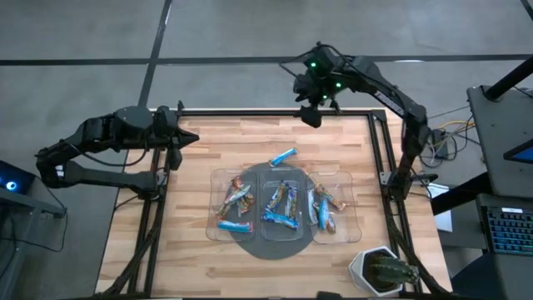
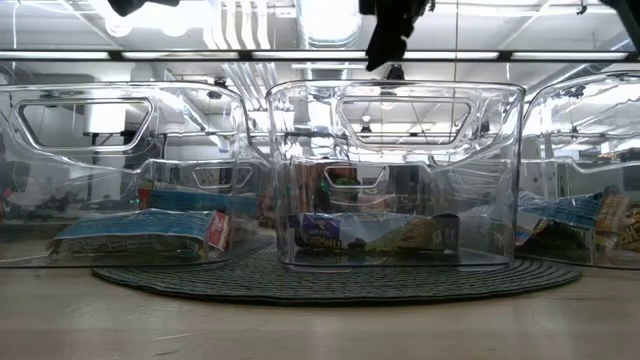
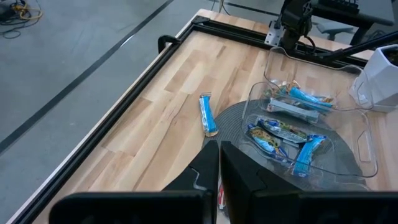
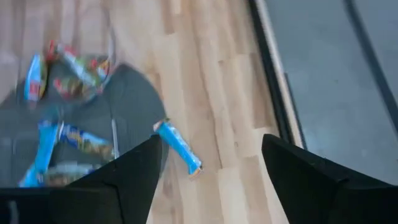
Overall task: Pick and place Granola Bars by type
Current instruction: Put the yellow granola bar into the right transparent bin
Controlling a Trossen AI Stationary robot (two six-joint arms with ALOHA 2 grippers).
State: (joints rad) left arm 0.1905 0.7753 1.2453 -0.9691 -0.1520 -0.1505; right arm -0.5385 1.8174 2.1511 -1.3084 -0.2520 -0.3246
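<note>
Our right gripper (image 4: 211, 177) hangs fingers wide above one blue granola bar (image 1: 284, 157) lying loose beside three clear trays (image 1: 218, 177) of sorted bars; left gripper (image 1: 187, 138) waits pinched shut

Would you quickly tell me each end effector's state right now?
Left end effector: closed, holding nothing.
Right end effector: open, empty, above the table's far edge.
</note>
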